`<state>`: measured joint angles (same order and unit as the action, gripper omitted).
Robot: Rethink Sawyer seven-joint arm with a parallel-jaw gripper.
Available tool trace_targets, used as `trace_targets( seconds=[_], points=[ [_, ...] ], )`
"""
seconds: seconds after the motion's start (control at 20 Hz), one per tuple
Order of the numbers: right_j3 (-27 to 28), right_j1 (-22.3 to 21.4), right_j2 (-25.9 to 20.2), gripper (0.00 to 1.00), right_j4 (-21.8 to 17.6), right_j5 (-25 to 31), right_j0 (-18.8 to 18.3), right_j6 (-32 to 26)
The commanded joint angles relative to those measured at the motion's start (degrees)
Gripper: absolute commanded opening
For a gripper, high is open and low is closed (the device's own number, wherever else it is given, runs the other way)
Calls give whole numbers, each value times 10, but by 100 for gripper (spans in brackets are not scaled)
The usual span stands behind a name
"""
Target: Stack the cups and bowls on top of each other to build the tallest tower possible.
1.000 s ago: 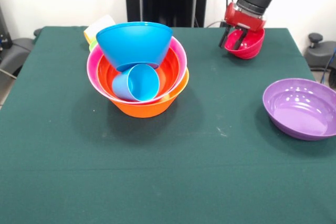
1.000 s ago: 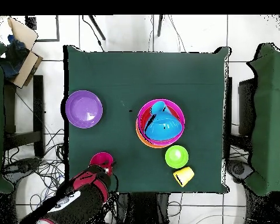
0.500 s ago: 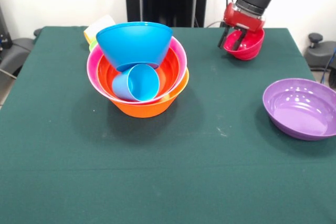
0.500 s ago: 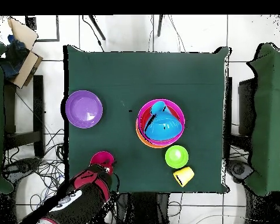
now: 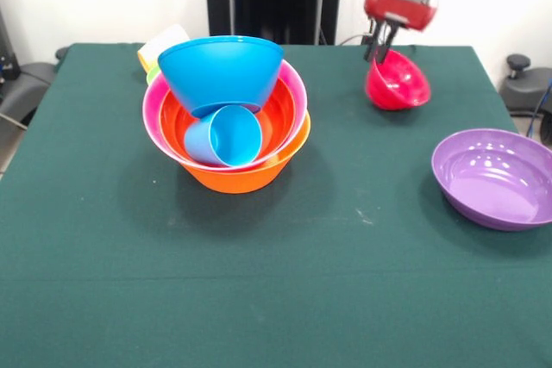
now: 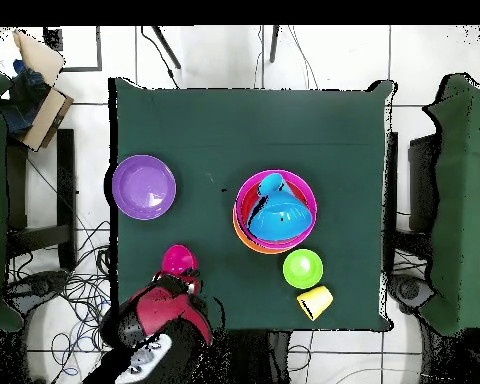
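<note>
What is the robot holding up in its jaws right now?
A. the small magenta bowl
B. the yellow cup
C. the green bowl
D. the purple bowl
A. The gripper pinches the rim of the small magenta bowl, which hangs tilted at the table's far side, while the purple bowl sits alone on the cloth.

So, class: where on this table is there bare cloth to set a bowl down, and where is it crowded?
Free: the wide strip of table in front of the tower, and the gap between it and the purple bowl. Crowded: behind the tower, where the green bowl and yellow cup sit, and around the magenta bowl under the gripper.
</note>
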<state>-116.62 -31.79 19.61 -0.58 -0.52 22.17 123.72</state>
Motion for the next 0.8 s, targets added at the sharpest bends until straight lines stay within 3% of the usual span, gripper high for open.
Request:
trace_targets(
  seconds=[0.05,0.45,0.8],
  points=[
    [-98,-229,-133,0,-87,150,-161,-76],
    [-114,-335,-243,0,-103,259,-349,-193],
    [-78,-382,-306,0,-97,348,-435,-256]
  ],
)
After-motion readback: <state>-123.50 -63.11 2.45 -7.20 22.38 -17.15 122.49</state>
